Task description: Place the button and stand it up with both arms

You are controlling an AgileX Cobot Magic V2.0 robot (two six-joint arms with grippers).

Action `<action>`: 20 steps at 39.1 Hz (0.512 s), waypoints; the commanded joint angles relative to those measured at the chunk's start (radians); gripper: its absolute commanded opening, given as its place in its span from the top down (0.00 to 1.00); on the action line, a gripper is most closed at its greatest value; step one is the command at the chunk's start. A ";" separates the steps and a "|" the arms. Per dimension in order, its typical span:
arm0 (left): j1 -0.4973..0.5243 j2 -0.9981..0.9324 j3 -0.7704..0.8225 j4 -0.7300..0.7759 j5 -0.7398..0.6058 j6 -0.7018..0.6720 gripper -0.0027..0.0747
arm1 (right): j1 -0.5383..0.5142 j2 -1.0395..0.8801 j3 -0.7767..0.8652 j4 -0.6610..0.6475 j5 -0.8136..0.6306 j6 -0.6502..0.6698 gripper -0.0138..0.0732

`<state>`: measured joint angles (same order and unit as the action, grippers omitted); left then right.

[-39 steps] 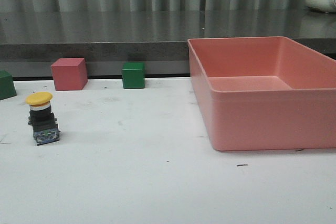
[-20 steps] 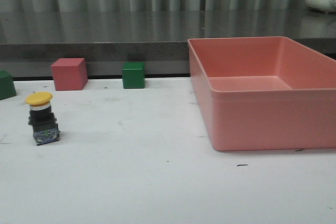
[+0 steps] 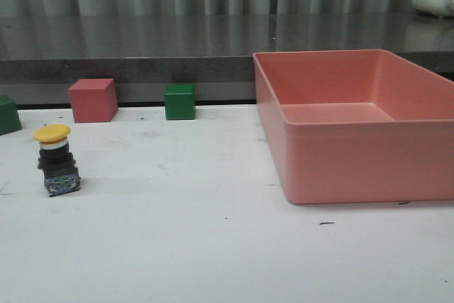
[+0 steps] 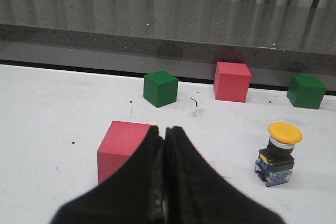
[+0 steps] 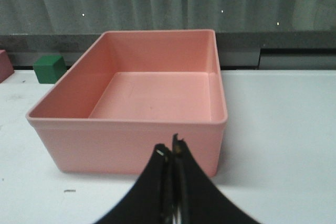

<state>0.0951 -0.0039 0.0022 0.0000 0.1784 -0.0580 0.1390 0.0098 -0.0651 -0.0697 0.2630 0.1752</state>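
Note:
The button (image 3: 56, 160) stands upright on the white table at the left, yellow cap on top, black body and bluish terminal end below. It also shows in the left wrist view (image 4: 279, 153). My left gripper (image 4: 165, 128) is shut and empty, apart from the button, with a pink cube (image 4: 122, 147) just behind its fingertips. My right gripper (image 5: 170, 148) is shut and empty in front of the pink bin (image 5: 126, 135). Neither gripper shows in the front view.
The large pink bin (image 3: 340, 168) is empty and fills the right side of the table. A pink cube (image 3: 93, 99) and a green cube (image 3: 180, 101) stand along the back edge, another green cube (image 3: 8, 114) at the far left. A dark ledge runs behind.

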 commanded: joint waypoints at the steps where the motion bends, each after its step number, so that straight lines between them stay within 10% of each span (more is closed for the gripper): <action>1: 0.001 -0.024 0.008 -0.008 -0.087 -0.002 0.99 | -0.006 -0.041 0.041 0.017 -0.105 -0.012 0.92; 20: 0.001 -0.023 0.008 -0.008 -0.087 -0.002 0.99 | -0.005 -0.038 0.087 0.023 -0.145 -0.011 0.92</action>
<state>0.0951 -0.0039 0.0022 0.0000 0.1784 -0.0580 0.1390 -0.0095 0.0269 -0.0443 0.2085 0.1736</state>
